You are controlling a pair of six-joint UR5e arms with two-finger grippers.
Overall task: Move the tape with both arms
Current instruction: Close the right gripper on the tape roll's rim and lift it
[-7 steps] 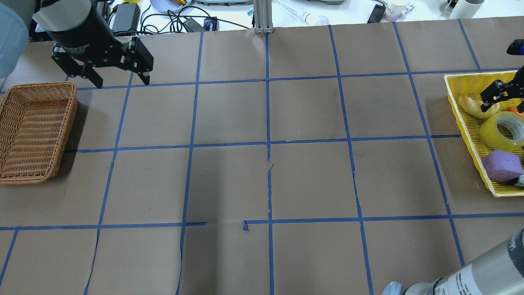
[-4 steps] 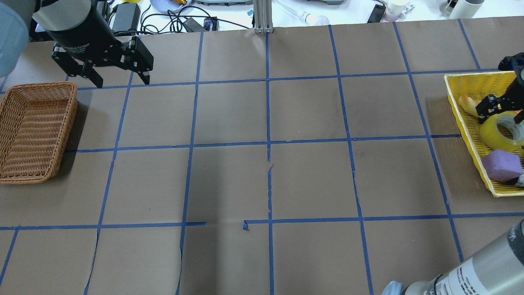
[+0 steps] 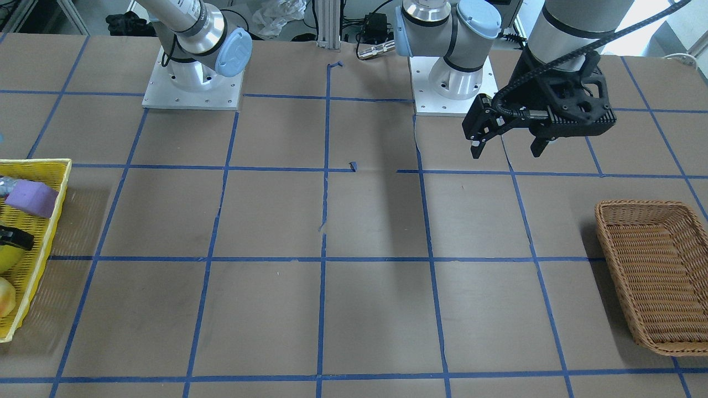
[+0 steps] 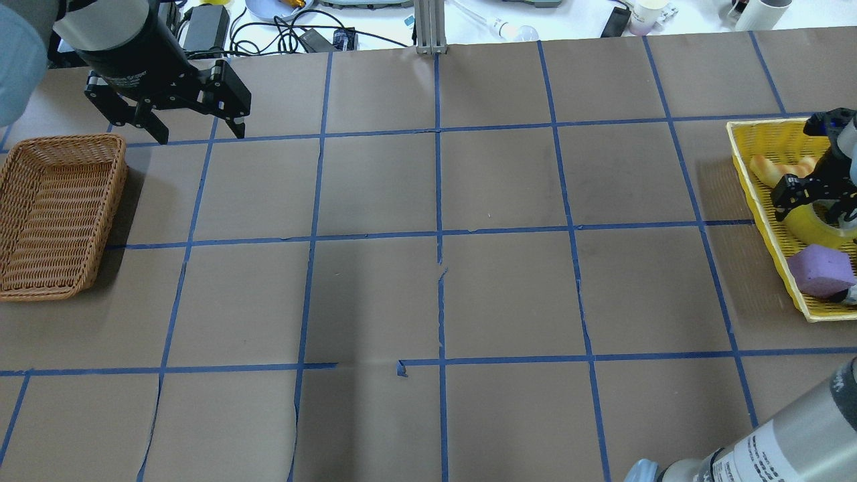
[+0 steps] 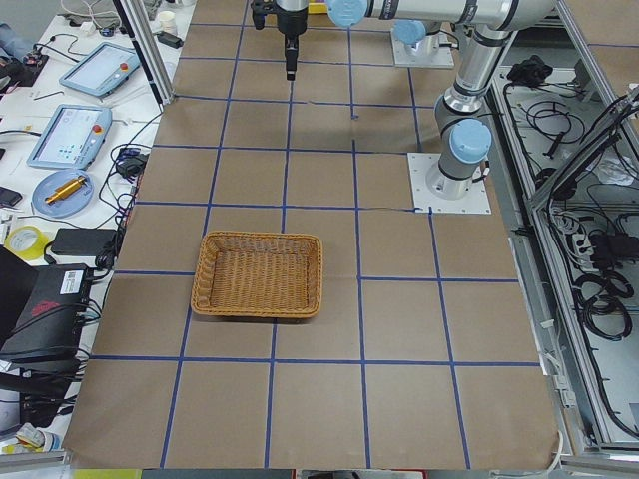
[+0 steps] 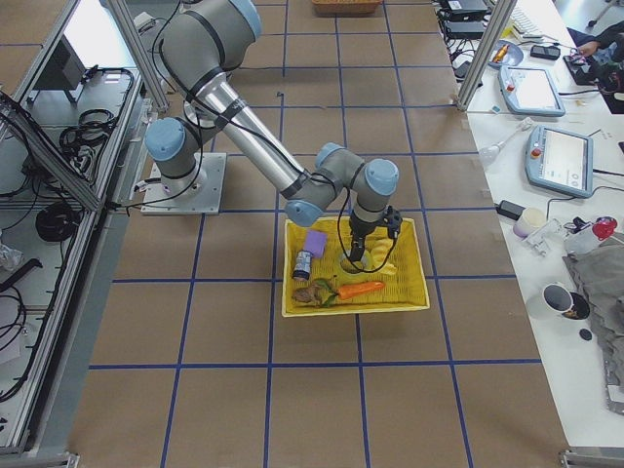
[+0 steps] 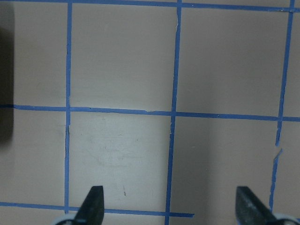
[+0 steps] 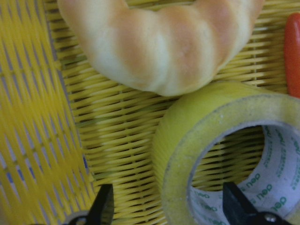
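On my right wrist feed the right gripper (image 8: 171,210) sat spread wide, holding nothing. One fingertip (image 8: 104,205) was outside the tape (image 8: 187,136) and the other was down inside its pale core, so the jaws straddled one wall of the roll. The outer finger stood a little apart from the yellow wall; I could not tell whether the inner one touched. The tape lay flat on the floor of the yellow tray (image 8: 28,93), just beside a curved bread roll (image 8: 159,42), with an orange carrot (image 8: 293,51) at the edge of the feed.

From overhead, that tray (image 4: 756,194) was at the table's (image 4: 502,294) right end, and the tape (image 4: 813,229) was in its middle under the gripper (image 4: 813,204), with a purple block (image 4: 820,270) just beside it.

Well away across the table, the left gripper (image 4: 199,132) hung above the brown surface with its fingers wide apart and empty. It was near the far corner of the wicker basket (image 4: 53,214), and its own camera saw only blue grid lines (image 7: 171,112) below.
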